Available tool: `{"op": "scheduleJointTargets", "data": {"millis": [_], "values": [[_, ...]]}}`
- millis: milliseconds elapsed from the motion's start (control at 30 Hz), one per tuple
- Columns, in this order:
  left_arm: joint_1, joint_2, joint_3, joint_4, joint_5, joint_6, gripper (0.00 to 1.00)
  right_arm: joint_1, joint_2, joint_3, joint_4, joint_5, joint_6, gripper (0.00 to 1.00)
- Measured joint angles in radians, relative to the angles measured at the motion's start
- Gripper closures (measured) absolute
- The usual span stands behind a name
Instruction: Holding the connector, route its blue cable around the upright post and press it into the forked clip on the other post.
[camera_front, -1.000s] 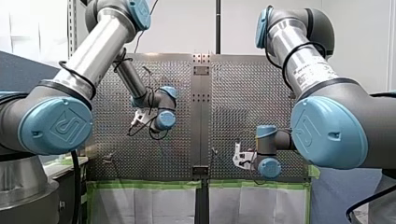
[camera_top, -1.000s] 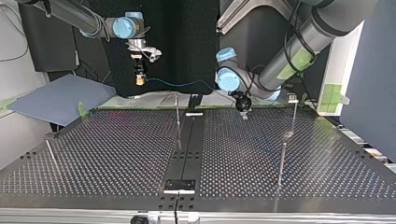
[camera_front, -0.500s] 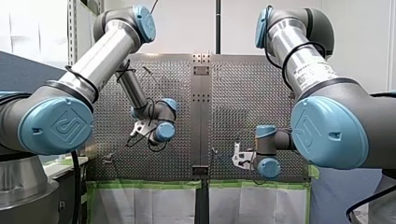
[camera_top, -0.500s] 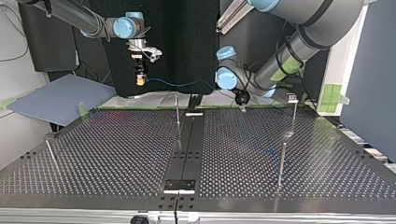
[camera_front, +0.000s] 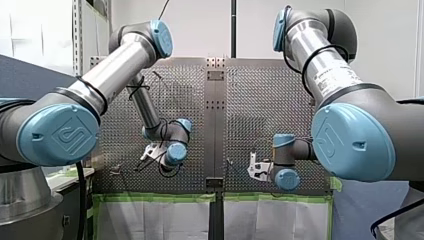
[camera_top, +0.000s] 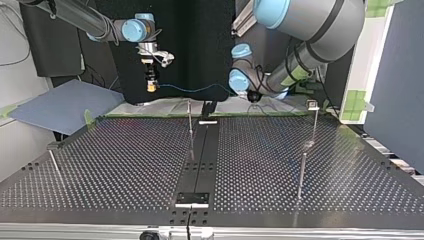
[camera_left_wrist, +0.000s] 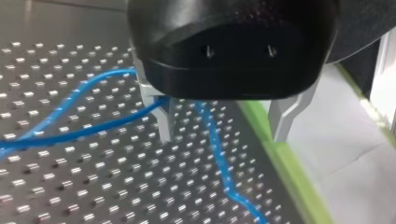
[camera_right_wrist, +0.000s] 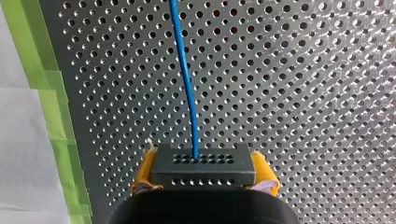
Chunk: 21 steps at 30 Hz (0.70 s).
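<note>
Front view: my left gripper (camera_front: 146, 156) and my right gripper (camera_front: 255, 169) are showing too small for reading fingers. Top view: the right one is hanging fingers-down, the blue cable (camera_top: 192, 91) running sideways toward the left one. Left wrist view: metal fingers (camera_left_wrist: 164, 122) are standing apart, one touching cable. Right wrist view: yellow pads (camera_right_wrist: 144, 175) are clamping the connector (camera_right_wrist: 203, 163) over the table (camera_right_wrist: 303, 93), cable pointing straight ahead.

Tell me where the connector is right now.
The connector is clamped between my right gripper's yellow pads, at the top view's left, over the perforated table beside the green tape, blue cable leading ahead.
</note>
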<state>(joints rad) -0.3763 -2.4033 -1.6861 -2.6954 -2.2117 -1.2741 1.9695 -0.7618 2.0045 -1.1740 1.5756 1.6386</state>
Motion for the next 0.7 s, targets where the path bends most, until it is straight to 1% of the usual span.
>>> {"op": "scheduleJointTargets", "data": {"millis": [167,533,700], "values": [[-0.006,-0.025,-0.001,0.009,0.021,-0.038,0.00,0.003,0.000,0.000,0.000,0.001,0.000,1.00],[-0.028,-0.028,0.000,0.074,0.070,-0.127,0.00,0.009,0.000,0.000,-0.001,0.001,0.000,1.00],[-0.025,-0.028,0.000,0.108,0.088,-0.172,0.00,0.012,0.000,0.000,-0.002,0.000,0.000,1.00]]}}
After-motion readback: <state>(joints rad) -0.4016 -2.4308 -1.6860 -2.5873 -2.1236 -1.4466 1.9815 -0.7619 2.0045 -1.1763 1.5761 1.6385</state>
